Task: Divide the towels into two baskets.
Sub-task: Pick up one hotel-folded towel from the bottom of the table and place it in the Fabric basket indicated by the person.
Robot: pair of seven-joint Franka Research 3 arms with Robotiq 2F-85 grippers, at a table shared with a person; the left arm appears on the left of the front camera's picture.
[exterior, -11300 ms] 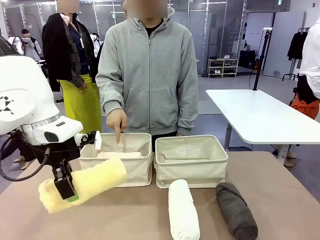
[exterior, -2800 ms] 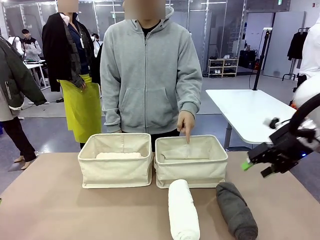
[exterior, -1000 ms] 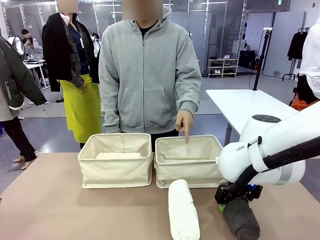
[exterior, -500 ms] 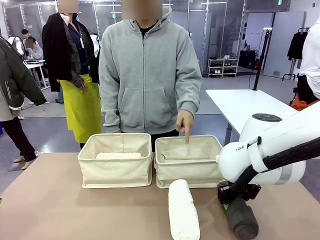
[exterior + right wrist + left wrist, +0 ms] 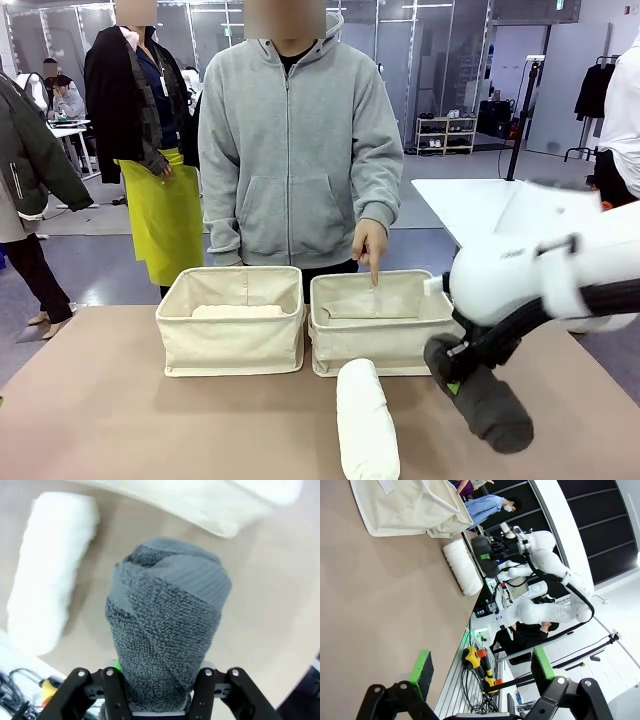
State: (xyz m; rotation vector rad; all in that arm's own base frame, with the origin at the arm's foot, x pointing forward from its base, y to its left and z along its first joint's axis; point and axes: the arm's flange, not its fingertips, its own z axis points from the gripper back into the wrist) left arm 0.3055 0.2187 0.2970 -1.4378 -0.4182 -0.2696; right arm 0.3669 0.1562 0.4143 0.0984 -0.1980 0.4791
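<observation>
The right claw [image 5: 455, 372] is clenched on the dark grey towel [image 5: 492, 405], gripping it near its middle; in the right wrist view the roll [image 5: 167, 625] fills the gap between both fingers [image 5: 112, 687] and points away from the camera. From the front, the towel hangs tilted above the brown tabletop [image 5: 100, 400], just beside the front right corner of the right basket [image 5: 378, 335] (the arm above it is blurred). The white towel [image 5: 365, 420] lies on the tabletop in front of that basket, near the grey one but apart from it. The 2 baskets stand side by side, touching or nearly so; the left basket [image 5: 232, 340] holds a pale roll [image 5: 237, 311] whose colour is hard to tell. The person's hand [image 5: 370, 243] points 1 finger down into the right basket. The left claw [image 5: 482, 667] is released, its green pads spread wide above bare tabletop, well apart from the towels.
</observation>
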